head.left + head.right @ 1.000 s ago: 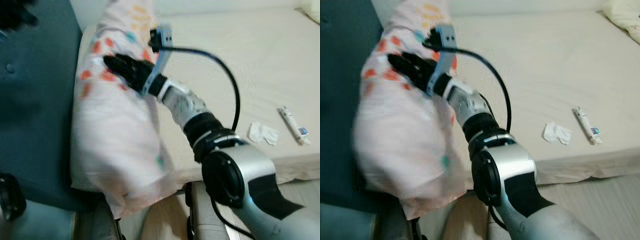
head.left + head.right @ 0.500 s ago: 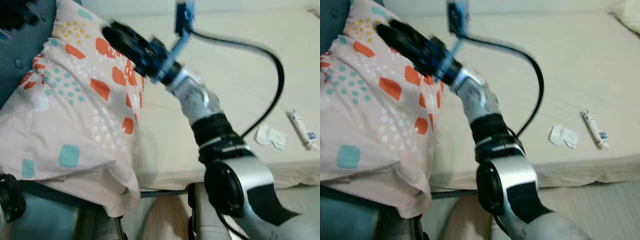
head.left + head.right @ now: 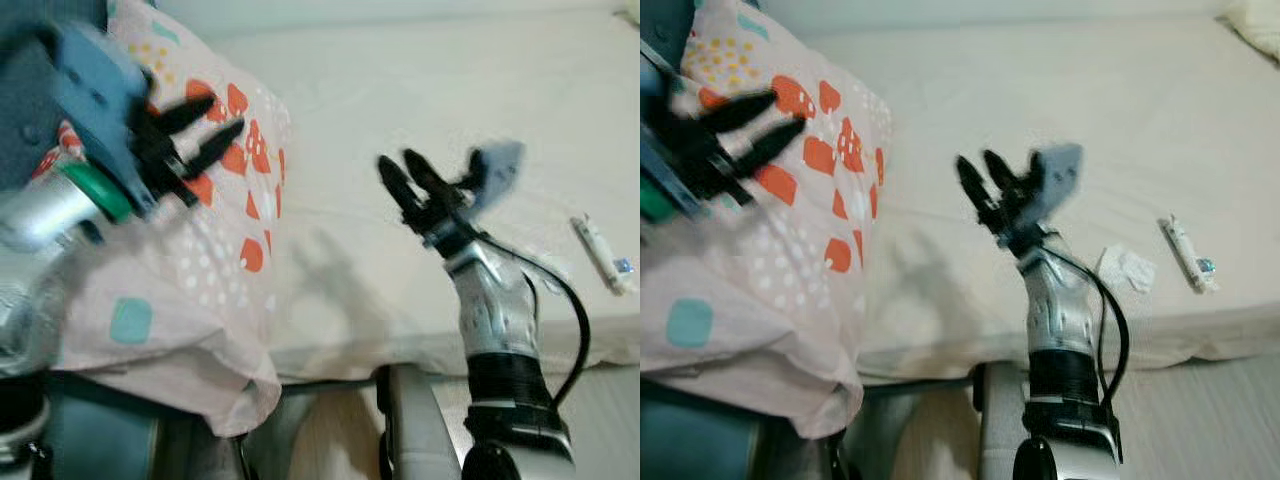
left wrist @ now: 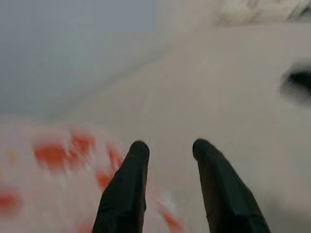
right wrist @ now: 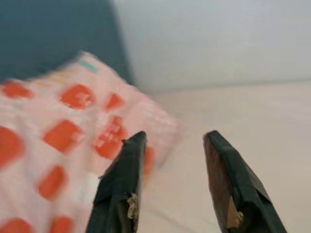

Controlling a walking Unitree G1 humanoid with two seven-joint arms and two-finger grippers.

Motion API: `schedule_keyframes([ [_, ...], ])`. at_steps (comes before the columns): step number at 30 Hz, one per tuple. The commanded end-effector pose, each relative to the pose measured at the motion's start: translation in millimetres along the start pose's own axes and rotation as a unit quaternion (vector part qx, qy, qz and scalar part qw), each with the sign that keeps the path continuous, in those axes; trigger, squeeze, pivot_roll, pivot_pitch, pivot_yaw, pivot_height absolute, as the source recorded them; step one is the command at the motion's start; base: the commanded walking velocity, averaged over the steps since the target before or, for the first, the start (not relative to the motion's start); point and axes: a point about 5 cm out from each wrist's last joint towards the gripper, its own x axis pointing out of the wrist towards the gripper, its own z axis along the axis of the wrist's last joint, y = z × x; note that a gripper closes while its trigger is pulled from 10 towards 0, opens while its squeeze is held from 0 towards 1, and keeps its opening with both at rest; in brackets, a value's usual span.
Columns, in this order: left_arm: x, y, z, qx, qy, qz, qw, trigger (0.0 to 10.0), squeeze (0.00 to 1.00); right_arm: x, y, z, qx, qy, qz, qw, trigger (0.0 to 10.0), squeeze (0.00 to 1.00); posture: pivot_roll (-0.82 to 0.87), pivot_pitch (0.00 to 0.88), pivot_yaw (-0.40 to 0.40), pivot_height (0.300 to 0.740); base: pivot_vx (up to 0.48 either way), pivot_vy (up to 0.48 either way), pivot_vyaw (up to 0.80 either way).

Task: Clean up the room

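Bedroom: wide cream mattress bed [image 3: 400,120] with a dark teal padded headboard [image 5: 48,34] at its head end. Landmark is the white pillow with orange and teal patches [image 3: 190,270].

Nearest the camera, the pillow's lower corner overhangs the bed edge, with a gap and floor below it. Left gripper [image 3: 205,135] hovers over the pillow's top, fingers [image 4: 124,189] apart, holding nothing. Right gripper [image 3: 405,180] is over bare sheet just beside the pillow, fingers [image 5: 119,189] spread, also empty.

Beyond the right arm, well apart from the pillow near the bed edge: crumpled white tissue [image 3: 1127,268] and a small white tube with a blue end [image 3: 600,255]. My read is these are the clutter to clear next.

Risks, as I judge them:
- Pillow is unheld and overhanging; a brush from the left arm could tip it off the bed.
- Head views are motion-blurred, so aiming at the small tissue or tube now invites a miss.
- Right arm's black cable [image 3: 575,310] loops near the tissue and could drag it.

View differences: the eye views show the tissue, tube and overhang; the right wrist view shows the headboard and pale wall behind the pillow, and both wrist views give clear finger gaps.
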Motion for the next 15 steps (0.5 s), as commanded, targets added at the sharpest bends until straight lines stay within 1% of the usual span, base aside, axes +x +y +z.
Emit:
schedule_keyframes([
  [1,0.2,2.0,-19,0.023,0.033,0.051,0.998,10.0,0.00,-5.9,0.0,3,-0.019,0.000,-0.011,1.000,10.0,0.00,-0.08,0.107,0.094,0.575,0.000,0.000,0.00],
  [2,-0.8,8.3,-30,0.033,0.048,0.089,0.994,10.0,0.00,-10.0,-1.0,1,-0.019,0.005,-0.018,1.000,10.0,0.00,-0.09,0.104,0.098,0.575,0.000,0.000,0.00],
  [3,-0.8,8.3,-30,0.033,0.048,0.089,0.994,10.0,0.00,-10.0,-1.0,1,-0.019,0.005,-0.018,1.000,10.0,0.00,-0.09,0.104,0.098,0.575,0.000,0.000,0.00],
  [4,-8.0,28.8,-44,0.037,0.064,0.163,0.984,10.0,0.00,-16.0,-2.3,-1,-0.020,0.014,-0.024,0.999,10.0,0.00,-0.09,0.101,0.100,0.575,0.000,0.000,0.00],
  [5,-8.0,28.8,-44,0.037,0.064,0.163,0.984,10.0,0.00,-16.0,-2.3,-1,-0.020,0.014,-0.024,0.999,10.0,0.00,-0.09,0.101,0.100,0.575,0.000,0.000,0.00],
  [6,-14.8,36.0,-47,0.043,0.065,0.172,0.982,10.0,0.00,-18.7,-1.1,-2,-0.021,0.018,-0.030,0.999,10.0,0.00,-0.09,0.100,0.100,0.575,0.000,0.000,0.00],
  [7,-19.3,39.4,-48,0.048,0.065,0.173,0.982,10.0,0.00,-20.4,0.0,-2,-0.023,0.021,-0.033,0.999,10.0,0.00,-0.09,0.100,0.100,0.575,0.000,0.000,0.00],
  [8,-19.3,39.4,-48,0.048,0.065,0.173,0.982,10.0,0.00,-20.4,0.0,-2,-0.023,0.021,-0.033,0.999,10.0,0.00,-0.09,0.100,0.100,0.575,0.000,0.000,0.00],
  [9,-25.2,40.5,-52,0.060,0.072,0.163,0.982,10.0,0.00,-21.7,1.2,-3,-0.023,0.024,-0.034,0.999,10.0,0.00,-0.09,0.100,0.100,0.575,0.000,0.000,0.00],
  [11,-39.1,40.4,-71,0.119,0.117,0.165,0.972,10.0,0.00,-21.1,4.5,-7,-0.020,0.029,-0.033,0.999,10.0,0.00,-0.08,0.101,0.098,0.575,0.000,0.000,0.00],
  [12,-39.1,40.4,-71,0.119,0.117,0.165,0.972,10.0,0.00,-21.1,4.5,-7,-0.020,0.029,-0.033,0.999,10.0,0.00,-0.08,0.101,0.098,0.575,0.000,0.000,0.00],
  [13,-44.2,41.5,-80,0.135,0.137,0.180,0.965,10.0,0.00,-20.3,5.9,-8,-0.018,0.031,-0.032,0.999,10.0,0.00,-0.07,0.100,0.095,0.575,0.000,0.000,0.00],
  [14,-48.6,44.0,-87,0.138,0.152,0.207,0.956,10.0,0.00,-19.7,8.0,-9,-0.017,0.033,-0.031,0.999,10.0,0.00,-0.07,0.099,0.092,0.575,0.000,0.000,0.00],
  [15,-48.6,44.0,-87,0.138,0.152,0.207,0.956,10.0,0.00,-19.7,8.0,-9,-0.017,0.033,-0.031,0.999,10.0,0.00,-0.07,0.099,0.092,0.575,0.000,0.000,0.00],
])
